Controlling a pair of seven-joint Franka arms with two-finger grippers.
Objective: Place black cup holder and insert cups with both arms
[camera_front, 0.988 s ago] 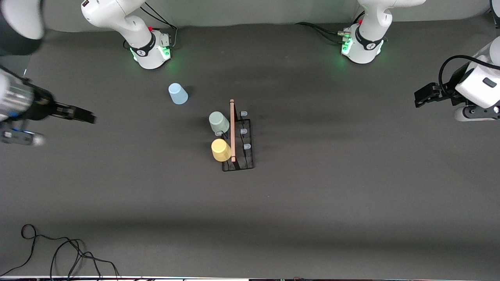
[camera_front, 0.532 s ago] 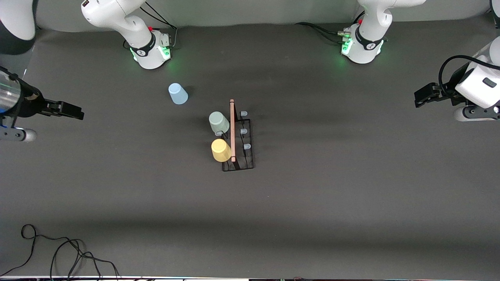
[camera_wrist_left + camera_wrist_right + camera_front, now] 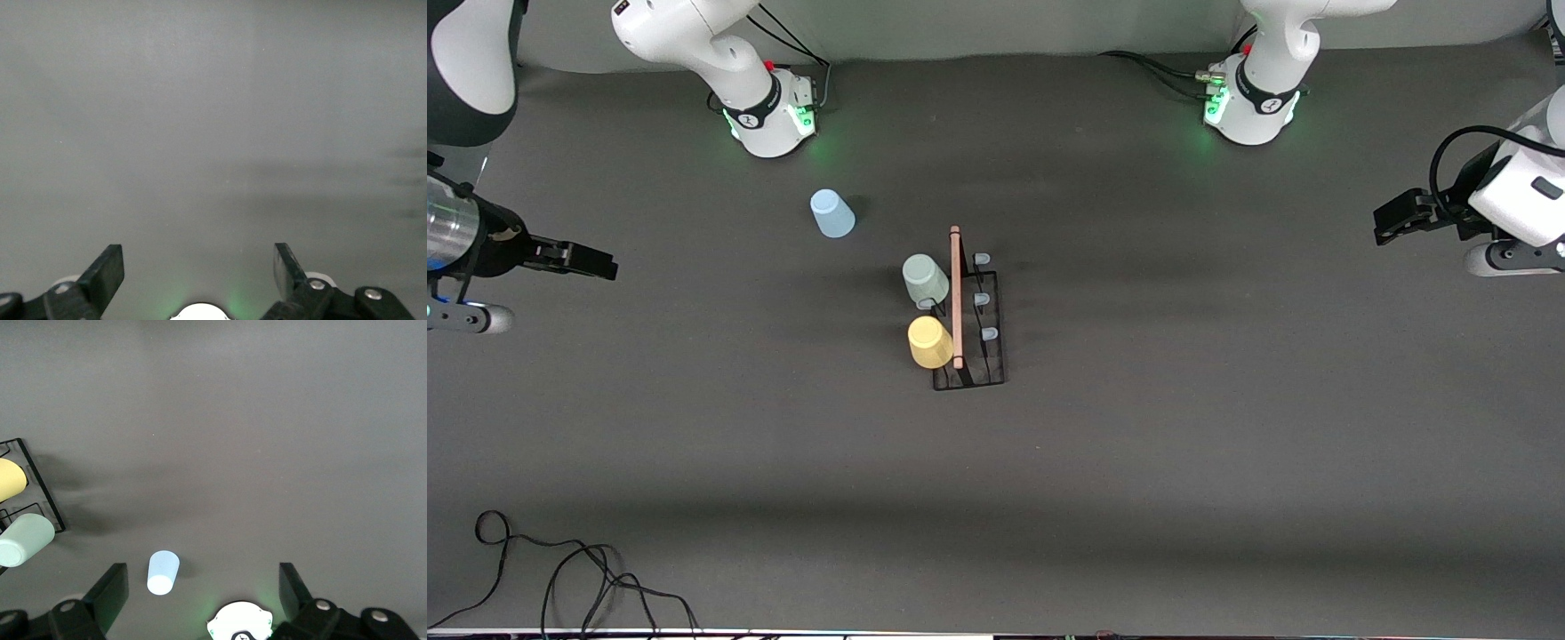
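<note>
The black cup holder (image 3: 971,383) stands mid-table, its wooden rod handle (image 3: 956,293) on top. A pale grey-green cup (image 3: 924,278) and a yellow cup (image 3: 930,342) sit on its pegs on the side toward the right arm's end. A light blue cup (image 3: 831,213) stands upside down on the table, farther from the front camera than the rack. My right gripper (image 3: 596,262) is open and empty, off toward the right arm's end. My left gripper (image 3: 1392,222) is open and empty at the left arm's end. The right wrist view shows its gripper (image 3: 203,587), the blue cup (image 3: 163,572), grey-green cup (image 3: 25,539), yellow cup (image 3: 10,480) and rack (image 3: 40,495). The left wrist view shows its gripper (image 3: 199,267) over bare table.
The arms' bases, lit green, stand at the table's back, the right one (image 3: 769,111) and the left one (image 3: 1249,107). A loose black cable (image 3: 560,569) lies at the near corner at the right arm's end. Three pale-capped pegs (image 3: 981,299) on the rack are bare.
My right gripper has drawn back a little further toward the right arm's end. The left gripper has shifted only slightly. The cups and the rack have not moved.
</note>
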